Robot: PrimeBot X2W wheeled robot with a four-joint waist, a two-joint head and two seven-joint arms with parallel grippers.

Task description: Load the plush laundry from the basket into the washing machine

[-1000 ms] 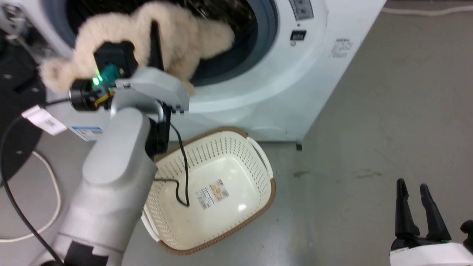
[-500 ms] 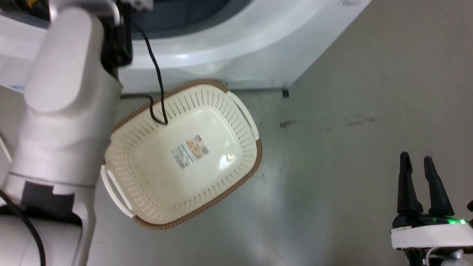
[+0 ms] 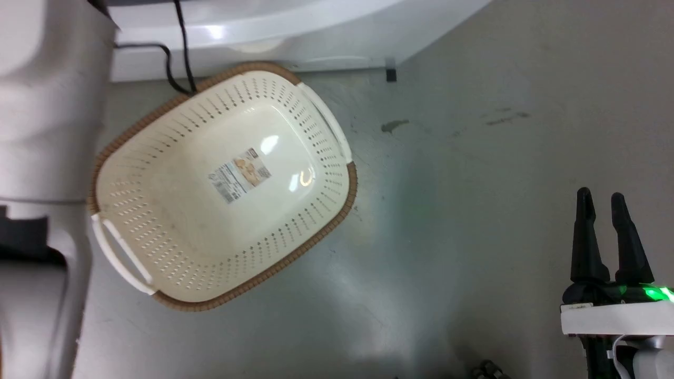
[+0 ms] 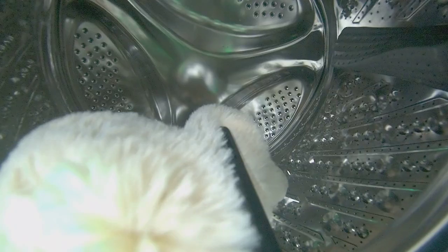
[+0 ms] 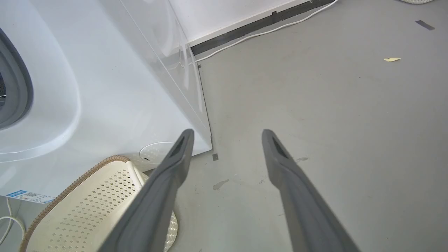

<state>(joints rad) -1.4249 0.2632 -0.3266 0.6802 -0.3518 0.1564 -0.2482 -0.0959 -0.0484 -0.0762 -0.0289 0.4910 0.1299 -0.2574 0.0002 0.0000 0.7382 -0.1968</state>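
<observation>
The large white front-loading washing machine (image 5: 105, 87) is open to your left tool (image 4: 199, 140), which is reaching inside it. The shiny perforated steel drum (image 4: 297, 101) wraps around the tool, with its back wall straight ahead of the fingertips.

The small cream perforated plastic basket (image 3: 352, 184) with the brown rim sits on the grey floor (image 5: 332, 105) against the machine's foot. It lies ahead and to the left of your right tool (image 5: 227, 132) and holds nothing but a sticker.

The fluffy beige plush toy (image 4: 119, 175) is in the left tool's grip, inside the drum. One dark finger (image 4: 245, 189) shows. Most of the toy bulges off its left side and back toward the wrist, and a narrow fold runs along its right side up to the tip. The other finger is buried in fur, so I judge the tool to be clamped on the toy rather than see it.

The right tool has its fingers fully apart and holds nothing. It is well away from the drum, so the release belongs to your left arm. The toy looks far enough in to fall onto the drum's bottom when you let go.
</observation>
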